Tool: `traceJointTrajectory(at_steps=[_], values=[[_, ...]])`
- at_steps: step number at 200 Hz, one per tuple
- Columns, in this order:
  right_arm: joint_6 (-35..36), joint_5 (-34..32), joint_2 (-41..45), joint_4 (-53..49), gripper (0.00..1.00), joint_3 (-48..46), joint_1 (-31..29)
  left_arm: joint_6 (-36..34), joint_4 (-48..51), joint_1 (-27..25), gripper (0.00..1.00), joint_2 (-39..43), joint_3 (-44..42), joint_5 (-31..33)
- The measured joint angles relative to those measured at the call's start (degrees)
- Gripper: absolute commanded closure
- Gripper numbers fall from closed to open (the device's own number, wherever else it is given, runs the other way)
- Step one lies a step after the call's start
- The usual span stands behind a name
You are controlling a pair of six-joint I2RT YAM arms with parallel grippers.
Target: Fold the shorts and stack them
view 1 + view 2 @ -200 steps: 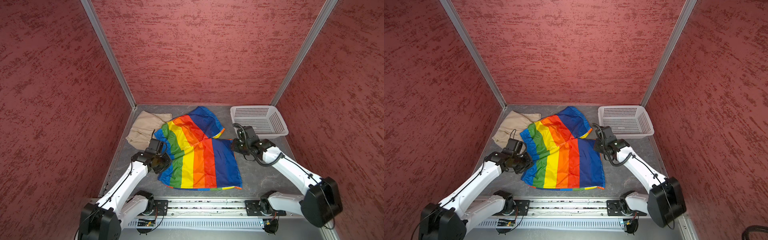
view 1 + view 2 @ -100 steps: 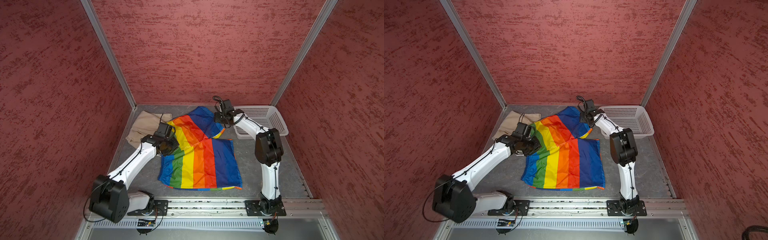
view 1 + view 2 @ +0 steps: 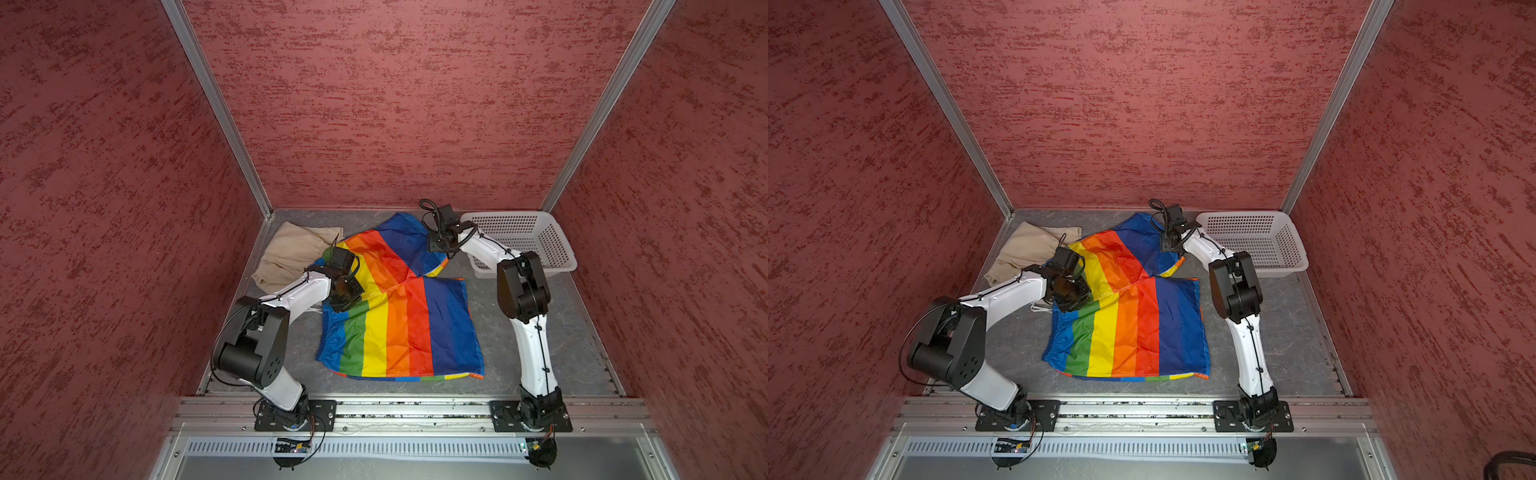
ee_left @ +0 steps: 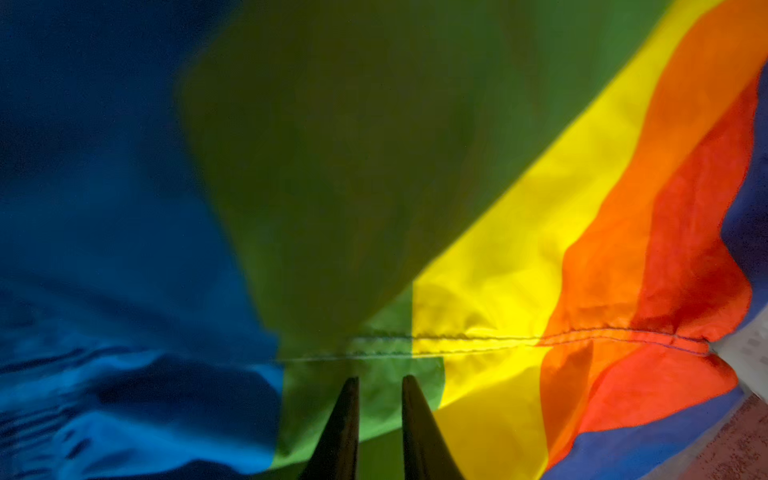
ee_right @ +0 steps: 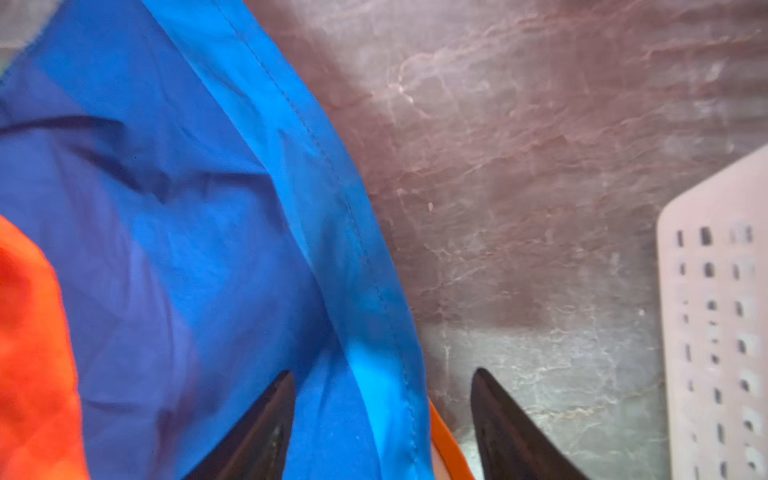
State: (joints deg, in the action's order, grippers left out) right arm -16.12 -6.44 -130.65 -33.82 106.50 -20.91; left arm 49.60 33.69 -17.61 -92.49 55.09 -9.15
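The rainbow shorts (image 3: pixel 399 328) (image 3: pixel 1133 328) lie spread mid-table, with one leg angled toward the back. The beige shorts (image 3: pixel 291 253) (image 3: pixel 1025 245) lie crumpled at the back left. My left gripper (image 3: pixel 343 301) (image 4: pixel 381 377) is down on the rainbow shorts' green stripe (image 4: pixel 332 208) near the waist. Its fingers stand a narrow gap apart, and I cannot tell whether cloth is pinched. My right gripper (image 3: pixel 436 249) (image 5: pixel 382 372) is open astride the back leg's blue hem (image 5: pixel 353 249), one finger over cloth and one over bare table.
A white perforated basket (image 3: pixel 559 239) (image 3: pixel 1296 239) (image 5: pixel 715 311) stands at the back right, close to my right gripper. Red walls close in the back and both sides. A metal rail (image 3: pixel 415 409) runs along the front edge.
Both arms have reached toward the back. The left gripper went from the shorts' left edge onto the green stripe. The right gripper swung to the back leg's hem and opened wider. The shorts lie unmoved.
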Motion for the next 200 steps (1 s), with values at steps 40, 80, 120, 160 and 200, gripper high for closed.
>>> traceJointTrajectory(at_steps=[40,80,120,160,200], values=[[0.3,0.4,-0.3,-0.3,0.76,-2.6,0.0,-0.3,-2.2,1.9,0.80,-1.5,-1.0,-0.7],[0.3,0.0,2.1,0.7,1.00,-8.4,0.4,-0.7,-3.9,3.3,0.80,-2.9,-2.7,-1.3],[0.3,-1.8,9.7,1.5,1.00,-17.4,2.0,-1.5,-5.5,4.7,0.81,-3.0,-3.6,-3.2],[0.2,-3.5,16.0,2.8,0.98,-23.6,4.4,-1.9,-8.5,5.1,0.81,-3.6,-4.1,-5.6],[-0.5,-3.1,16.4,3.7,0.70,-25.6,4.9,-2.1,-9.2,5.1,0.81,-4.2,-3.8,-6.7]])
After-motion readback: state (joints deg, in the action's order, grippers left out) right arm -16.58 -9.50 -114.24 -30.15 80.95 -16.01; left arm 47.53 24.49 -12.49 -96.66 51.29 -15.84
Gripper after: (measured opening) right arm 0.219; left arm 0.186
